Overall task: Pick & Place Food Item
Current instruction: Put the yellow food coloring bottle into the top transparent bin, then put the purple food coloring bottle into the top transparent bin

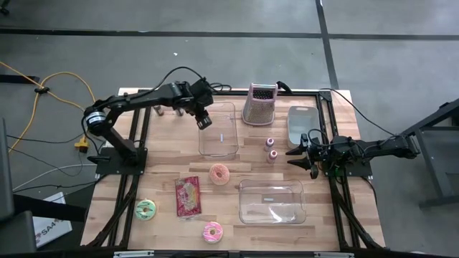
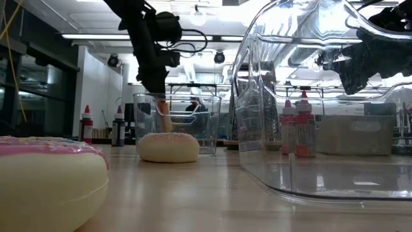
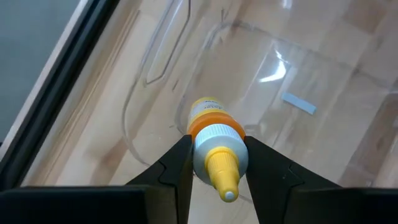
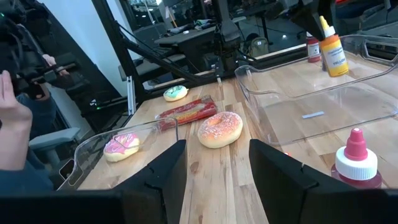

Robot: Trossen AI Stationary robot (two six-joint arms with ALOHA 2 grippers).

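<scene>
Now | left gripper: jaws clenched on yellow squeeze bottle, held over clear container | right gripper: jaws released, holding nothing, well above worktop beside red-capped bottles

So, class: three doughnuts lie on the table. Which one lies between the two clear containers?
The orange-frosted doughnut, mid-table. The green-frosted doughnut and the pink-frosted doughnut lie nearer the table's front edge, either side of the red packet.
</scene>
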